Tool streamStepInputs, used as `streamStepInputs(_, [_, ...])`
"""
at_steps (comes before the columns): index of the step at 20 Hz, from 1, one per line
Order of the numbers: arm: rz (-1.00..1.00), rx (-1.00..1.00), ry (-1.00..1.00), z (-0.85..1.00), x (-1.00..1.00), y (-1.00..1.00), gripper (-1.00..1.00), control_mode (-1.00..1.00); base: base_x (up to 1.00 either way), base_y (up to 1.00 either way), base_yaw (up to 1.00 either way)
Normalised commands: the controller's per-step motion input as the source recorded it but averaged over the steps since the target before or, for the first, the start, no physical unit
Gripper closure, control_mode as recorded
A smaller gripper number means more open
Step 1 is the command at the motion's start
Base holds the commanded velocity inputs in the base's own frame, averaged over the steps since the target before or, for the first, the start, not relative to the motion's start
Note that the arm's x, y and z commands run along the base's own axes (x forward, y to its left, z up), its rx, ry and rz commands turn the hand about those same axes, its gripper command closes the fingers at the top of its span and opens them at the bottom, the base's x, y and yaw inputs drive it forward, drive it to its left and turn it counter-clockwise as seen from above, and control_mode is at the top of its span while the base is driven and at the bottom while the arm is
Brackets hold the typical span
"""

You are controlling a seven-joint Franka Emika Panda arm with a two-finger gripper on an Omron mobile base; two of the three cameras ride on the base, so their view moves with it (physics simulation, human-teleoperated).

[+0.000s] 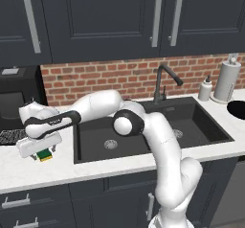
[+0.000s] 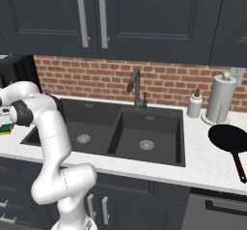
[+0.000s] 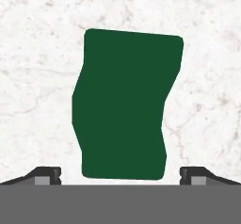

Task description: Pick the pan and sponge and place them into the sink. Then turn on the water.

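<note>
On counter, sponge (image 3: 123, 106) between spread fingertips (image 3: 46, 175), pan (image 2: 229, 138) rightward

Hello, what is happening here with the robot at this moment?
The arm reaches to the counter left of the sink, its gripper directly above the sponge. The fingers stand open on either side of the sponge, which lies on the marble. The pan sits on the counter right of the sink. No water runs from the faucet.

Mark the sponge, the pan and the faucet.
sponge (image 3: 124, 105): hand view, middle of its green top.
pan (image 2: 230, 137): right base view, black inside of the bowl.
faucet (image 1: 158, 81): left base view, upright neck.
</note>
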Motion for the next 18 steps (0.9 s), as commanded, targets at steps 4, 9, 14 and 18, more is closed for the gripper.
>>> streamStepInputs(4, [0.00,0.00,0.00,-0.17,0.12,0.06,-1.00,-1.00,0.00,0.00,0.00])
streamStepInputs(9, [0.00,0.00,0.00,-0.16,0.18,0.00,-1.00,-1.00,0.00,0.00,0.00])
streamStepInputs(14, [0.00,0.00,0.00,-0.14,0.12,0.00,-1.00,-1.00,0.00,0.00,0.00])
streamStepInputs(18, [0.00,0.00,0.00,-0.18,0.00,0.01,-1.00,-1.00,0.00,0.00,0.00])
